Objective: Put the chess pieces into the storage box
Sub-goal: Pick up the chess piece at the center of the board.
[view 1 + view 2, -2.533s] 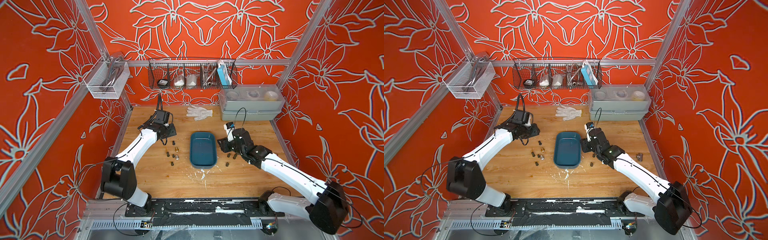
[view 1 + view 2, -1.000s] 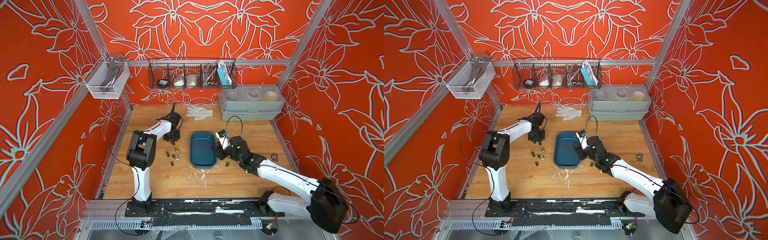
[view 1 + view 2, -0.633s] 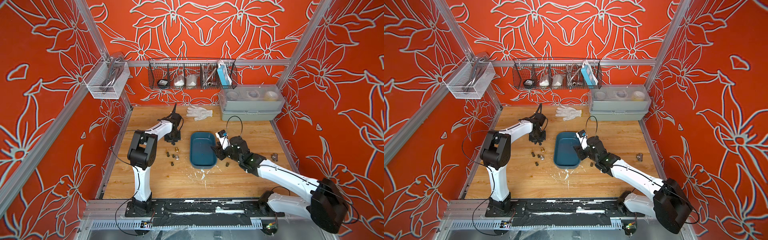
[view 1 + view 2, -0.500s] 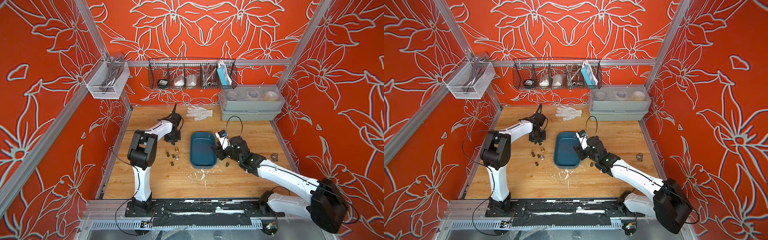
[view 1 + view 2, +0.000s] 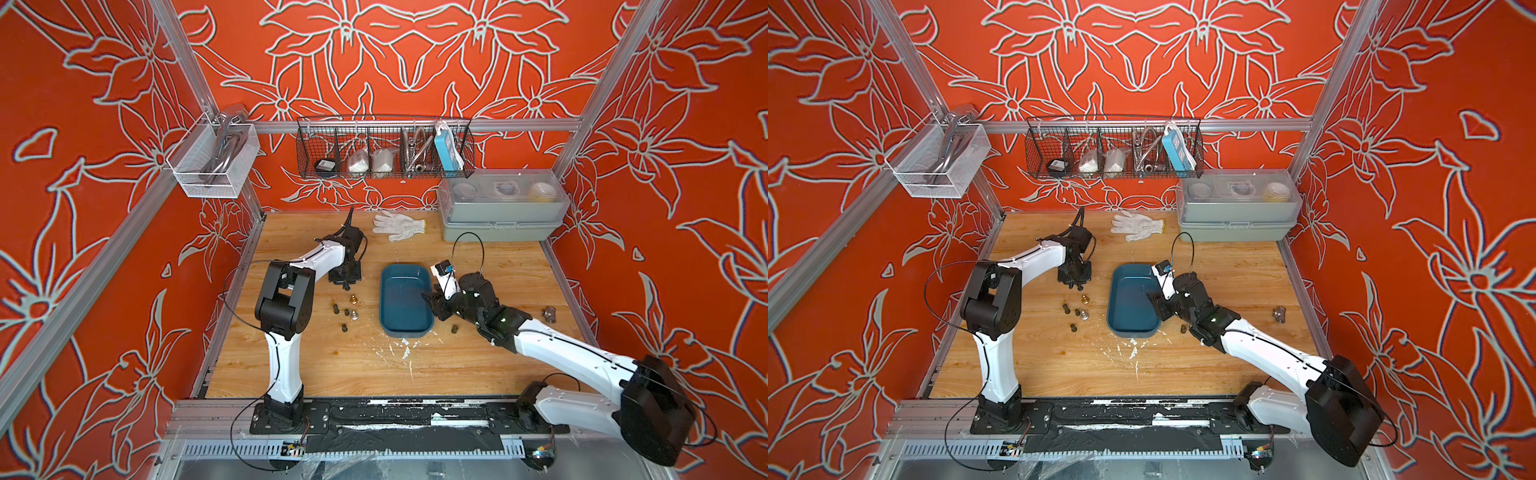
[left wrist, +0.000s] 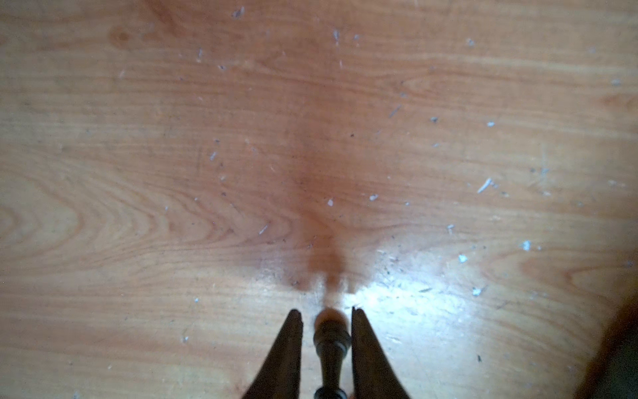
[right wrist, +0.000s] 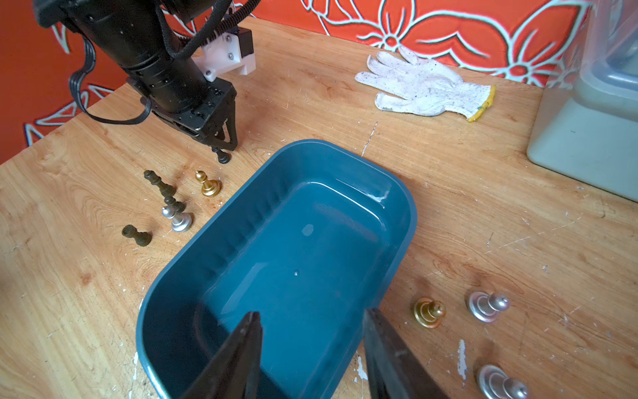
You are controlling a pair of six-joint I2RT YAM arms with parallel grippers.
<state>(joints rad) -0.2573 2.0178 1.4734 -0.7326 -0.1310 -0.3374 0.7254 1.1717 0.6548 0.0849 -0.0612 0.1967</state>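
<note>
Right wrist view, nearest first. Closest, the right gripper (image 7: 310, 316): jaws well apart, empty, over the near end of the storage box (image 7: 407, 224); the box holds nothing. Beside that end, on the wooden table (image 7: 483, 207): one gold pawn (image 7: 428, 312), two silver pawns (image 7: 487, 305). Across the box: five more chess pieces (image 7: 177, 217), gold, silver and dark. Beyond them, the left gripper (image 7: 222, 146): jaws narrow around a dark piece (image 7: 223, 158); clamped or loose, cannot tell. Far edge: white work glove (image 7: 421, 86), grey lidded box (image 7: 583, 138). In a top view the right arm (image 5: 478, 297) covers part of the box's rim.
</note>
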